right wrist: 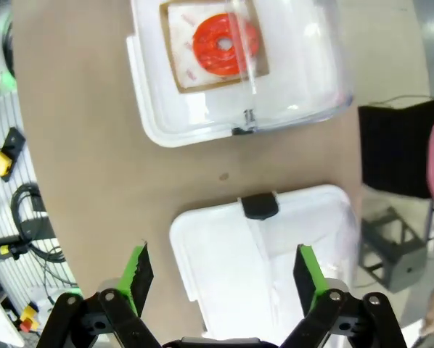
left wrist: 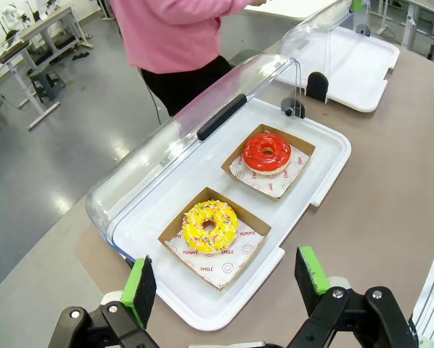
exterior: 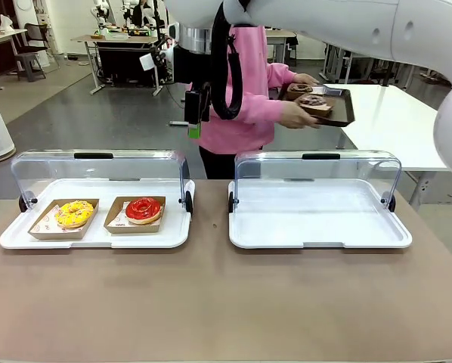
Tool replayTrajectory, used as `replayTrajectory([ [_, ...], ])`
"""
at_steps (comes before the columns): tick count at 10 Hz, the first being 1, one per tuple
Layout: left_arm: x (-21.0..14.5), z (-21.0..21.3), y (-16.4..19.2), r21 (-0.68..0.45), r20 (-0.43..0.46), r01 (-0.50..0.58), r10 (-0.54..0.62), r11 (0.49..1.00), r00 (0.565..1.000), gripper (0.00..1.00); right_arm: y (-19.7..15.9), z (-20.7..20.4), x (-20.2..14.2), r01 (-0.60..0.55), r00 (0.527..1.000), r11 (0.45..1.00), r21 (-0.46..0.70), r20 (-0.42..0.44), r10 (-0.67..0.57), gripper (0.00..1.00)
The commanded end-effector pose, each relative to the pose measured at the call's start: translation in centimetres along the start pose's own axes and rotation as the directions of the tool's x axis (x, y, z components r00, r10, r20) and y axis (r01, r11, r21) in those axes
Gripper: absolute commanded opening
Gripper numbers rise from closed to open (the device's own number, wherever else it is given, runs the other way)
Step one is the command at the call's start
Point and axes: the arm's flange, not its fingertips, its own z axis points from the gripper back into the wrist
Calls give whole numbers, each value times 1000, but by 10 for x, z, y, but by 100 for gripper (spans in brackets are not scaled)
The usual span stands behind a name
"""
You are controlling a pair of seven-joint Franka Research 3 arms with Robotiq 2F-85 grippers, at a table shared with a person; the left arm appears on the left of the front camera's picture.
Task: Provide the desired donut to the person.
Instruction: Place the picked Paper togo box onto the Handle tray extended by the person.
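A yellow sprinkled donut (exterior: 75, 213) (left wrist: 210, 226) and a red glazed donut (exterior: 143, 209) (left wrist: 267, 153) (right wrist: 225, 43) each lie in a cardboard holder on the left white tray (exterior: 97, 238), whose clear lid stands raised. The person (exterior: 245, 91) (left wrist: 173, 29) in a pink hoodie stands across the table, holding a dark tray (exterior: 349, 113) with two chocolate donuts (exterior: 313, 102). My right gripper (exterior: 194, 125) (right wrist: 223, 279) hangs open, high over the gap between the two white trays. My left gripper (left wrist: 224, 286) is open, hovering off the left tray's near corner, closest to the yellow donut.
An empty white tray (exterior: 317, 219) (right wrist: 224, 254) (left wrist: 355, 72) with its lid raised sits on the table's right half. The brown tabletop (exterior: 211, 302) in front of both trays is bare. A white table (exterior: 392, 121) stands behind on the right.
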Motion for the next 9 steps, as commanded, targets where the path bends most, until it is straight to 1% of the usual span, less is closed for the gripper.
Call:
replayTrajectory([
  [1, -2, 1, 2, -4, 15, 8, -7, 1000, 1000, 100, 16, 42, -93, 68, 987, 998, 1, 147, -67, 100],
  [2, -2, 1, 2, -4, 15, 8, -7, 1000, 1000, 100, 30, 56, -164, 73, 966, 996, 59, 243, -85, 100],
  [3, -2, 1, 2, -4, 15, 8, -7, 1000, 1000, 100, 50, 58, -221, 69, 944, 994, 81, 316, -91, 100],
  [4, -2, 1, 2, -4, 15, 8, -7, 1000, 1000, 100, 67, 55, -277, 70, 911, 995, 69, 402, -92, 100],
  [5, -2, 1, 2, -4, 15, 8, -7, 1000, 1000, 100, 82, 44, -325, 63, 883, 998, -13, 467, -50, 100],
  [6, -2, 1, 2, -4, 15, 8, -7, 1000, 1000, 100, 103, 28, -370, 118, 864, 985, -128, 502, -38, 100],
  [7, -2, 1, 2, -4, 15, 8, -7, 1000, 1000, 100, 120, 11, -403, 172, 836, 976, -136, 543, -72, 100],
  [8, -2, 1, 2, -4, 15, 8, -7, 1000, 1000, 100, 132, -9, -434, 196, 816, 974, -117, 571, -95, 100],
  [9, -2, 1, 2, -4, 15, 8, -7, 1000, 1000, 100, 142, -25, -461, 190, 784, 978, -89, 613, -97, 100],
])
